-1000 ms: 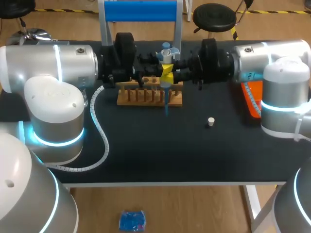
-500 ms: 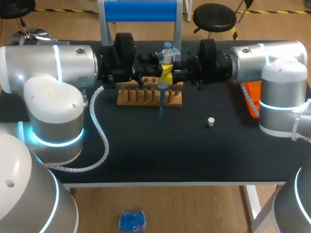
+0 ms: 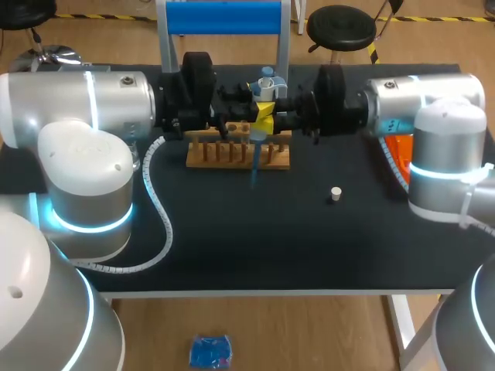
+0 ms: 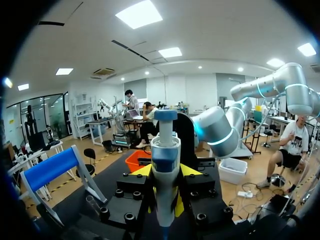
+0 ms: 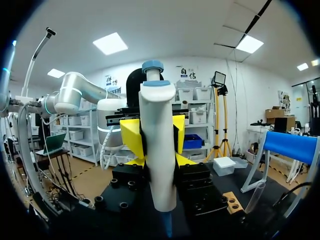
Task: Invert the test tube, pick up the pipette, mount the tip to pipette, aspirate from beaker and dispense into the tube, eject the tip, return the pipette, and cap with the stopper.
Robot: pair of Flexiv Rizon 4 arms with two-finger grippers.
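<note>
A black worktop (image 3: pixel 255 247) with a pale front edge is seen from above. A light wooden floor (image 3: pixel 325 332) is laid around it and is marked on the far side with yellow-and-black tape (image 3: pixel 373 51). A black round stool (image 3: pixel 341 25) is placed beyond the far edge, right of the middle. A small blue object (image 3: pixel 211 350) is left on the floor at the near side. The room is lit by square ceiling panels (image 4: pixel 139 13). White walls (image 5: pixel 240 80) and shelving (image 5: pixel 194 97) are seen farther off.
</note>
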